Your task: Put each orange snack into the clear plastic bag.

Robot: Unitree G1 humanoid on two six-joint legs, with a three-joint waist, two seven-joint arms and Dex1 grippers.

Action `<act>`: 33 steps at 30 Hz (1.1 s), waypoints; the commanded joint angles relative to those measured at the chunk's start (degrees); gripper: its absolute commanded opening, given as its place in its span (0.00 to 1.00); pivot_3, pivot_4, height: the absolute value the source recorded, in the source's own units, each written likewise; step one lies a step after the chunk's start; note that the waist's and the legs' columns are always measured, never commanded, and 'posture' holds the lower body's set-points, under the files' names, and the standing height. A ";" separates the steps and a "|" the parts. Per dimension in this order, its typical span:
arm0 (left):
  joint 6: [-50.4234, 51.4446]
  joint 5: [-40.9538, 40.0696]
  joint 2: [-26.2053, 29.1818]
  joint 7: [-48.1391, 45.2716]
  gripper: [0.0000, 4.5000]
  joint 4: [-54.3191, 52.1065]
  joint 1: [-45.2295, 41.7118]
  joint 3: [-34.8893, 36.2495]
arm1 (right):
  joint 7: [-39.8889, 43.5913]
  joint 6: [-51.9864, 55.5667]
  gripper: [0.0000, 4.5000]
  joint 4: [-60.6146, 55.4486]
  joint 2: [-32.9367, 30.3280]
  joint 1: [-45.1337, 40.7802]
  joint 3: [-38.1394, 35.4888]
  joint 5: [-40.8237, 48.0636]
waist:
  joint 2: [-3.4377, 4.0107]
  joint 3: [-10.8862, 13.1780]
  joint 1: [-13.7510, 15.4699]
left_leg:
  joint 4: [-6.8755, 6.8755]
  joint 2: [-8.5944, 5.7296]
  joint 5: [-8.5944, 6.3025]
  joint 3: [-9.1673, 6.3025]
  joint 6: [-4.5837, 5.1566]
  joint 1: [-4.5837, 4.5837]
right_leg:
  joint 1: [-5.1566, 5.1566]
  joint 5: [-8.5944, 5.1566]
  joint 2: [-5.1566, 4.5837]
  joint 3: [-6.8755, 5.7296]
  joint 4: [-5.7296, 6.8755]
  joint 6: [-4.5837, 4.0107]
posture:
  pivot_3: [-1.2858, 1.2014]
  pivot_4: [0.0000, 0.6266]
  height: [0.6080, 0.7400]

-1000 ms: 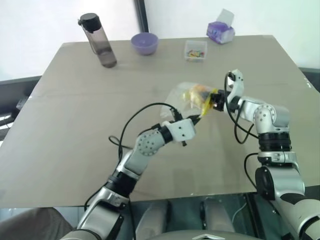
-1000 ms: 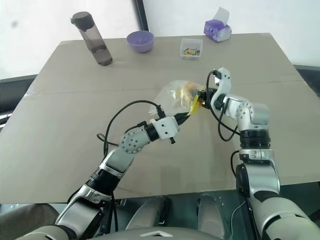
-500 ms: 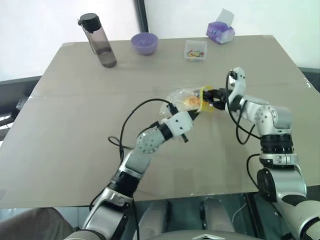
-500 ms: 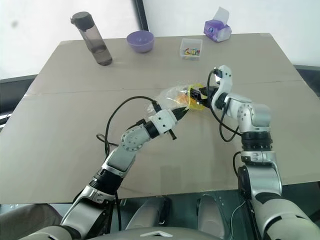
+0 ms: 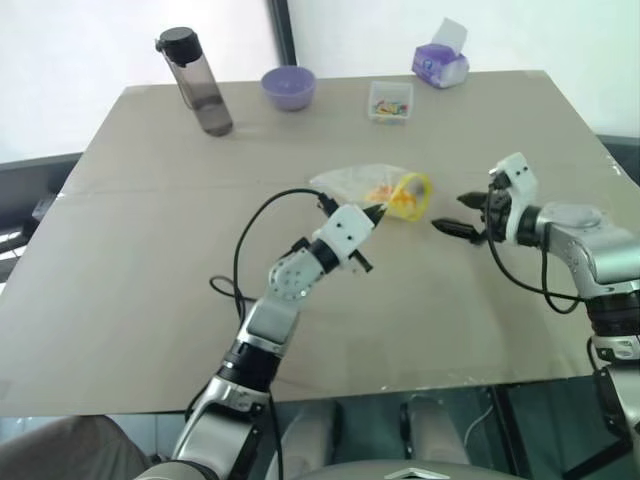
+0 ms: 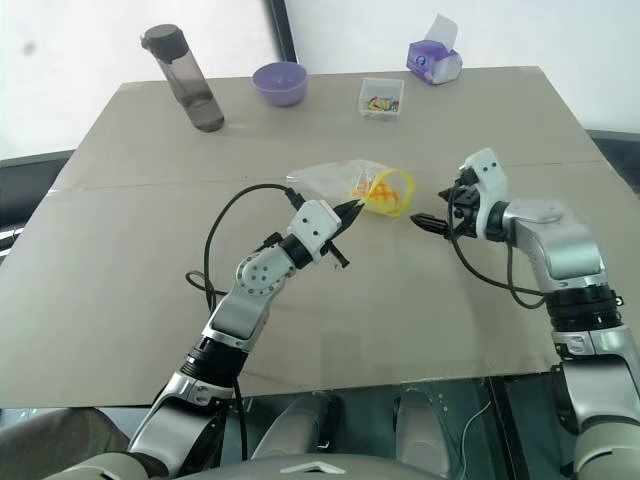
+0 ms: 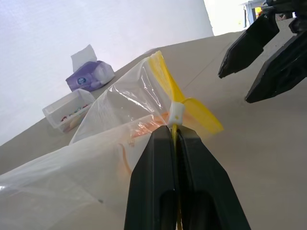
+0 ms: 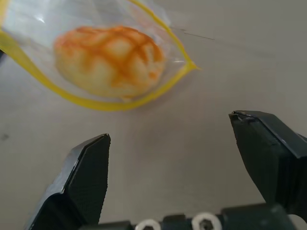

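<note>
I see my left gripper (image 7: 173, 128) pinching the clear plastic bag (image 5: 352, 183) mid-table, the orange snack (image 8: 109, 56) inside; right gripper (image 6: 437, 208) spread (no readable labels).

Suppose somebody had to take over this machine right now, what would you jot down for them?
Left pincer: shut on the yellow zip edge of the crinkly clear plastic bag, holding its mouth open just above the table.
Right pincer: open, empty, apart from the bag's mouth.
Round yellow-orange bun with the criss-cross top: inside the bag.
Done: that bun is bagged.
Left: I see no other orange snack on the brown table; check, then perhaps set the bag down.
</note>
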 commanded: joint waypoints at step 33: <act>0.61 1.18 1.56 1.67 0.00 -5.57 1.59 -0.11 | -13.44 -69.40 0.27 55.37 10.16 -24.38 9.66 -32.95 | 0.00 0.00 -0.21 | -0.02 0.02 0.01 0.05 -0.02 0.05 | 0.01 0.00 0.03 0.09 -0.03 0.00 | 0.52 0.24 1.00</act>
